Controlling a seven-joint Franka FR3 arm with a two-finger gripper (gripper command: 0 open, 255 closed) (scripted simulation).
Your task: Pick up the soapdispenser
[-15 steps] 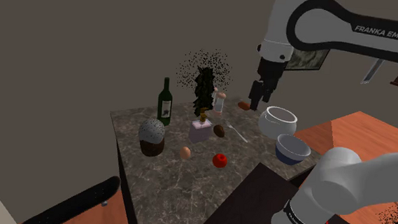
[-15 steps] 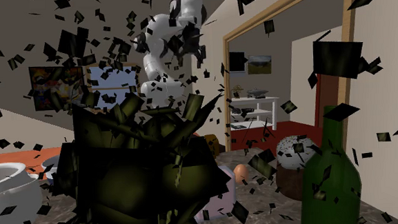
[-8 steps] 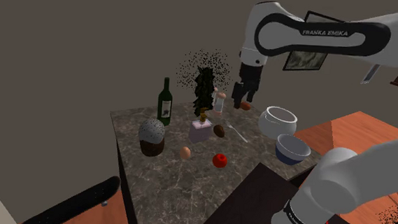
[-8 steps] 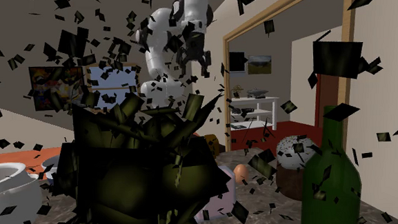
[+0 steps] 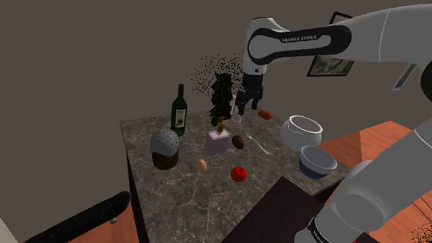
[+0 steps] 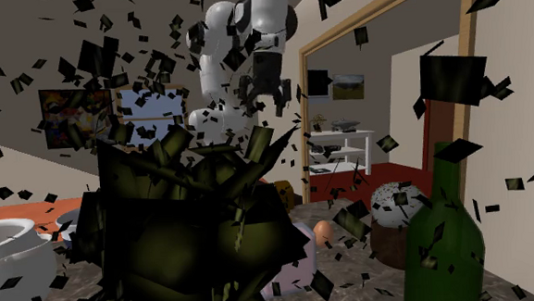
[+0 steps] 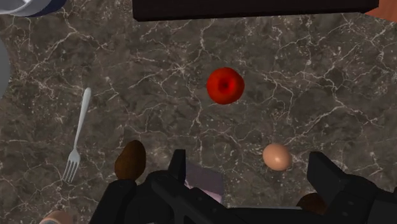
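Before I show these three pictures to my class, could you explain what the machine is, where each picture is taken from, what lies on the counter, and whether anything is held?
The machine is a white robot arm ending in a black two-finger gripper. The shoulder view looks down from beside its stand. The second exterior view peers through a dark leafy plant on the far side of the counter. The wrist view comes from a camera on the hand, looking down past the fingers. On the counter are a green bottle, a pale soap dispenser, a cake, an egg, a round red fruit, a fork, a white bowl and a bluish bowl. The fingers stand apart above the counter, so nothing is held.
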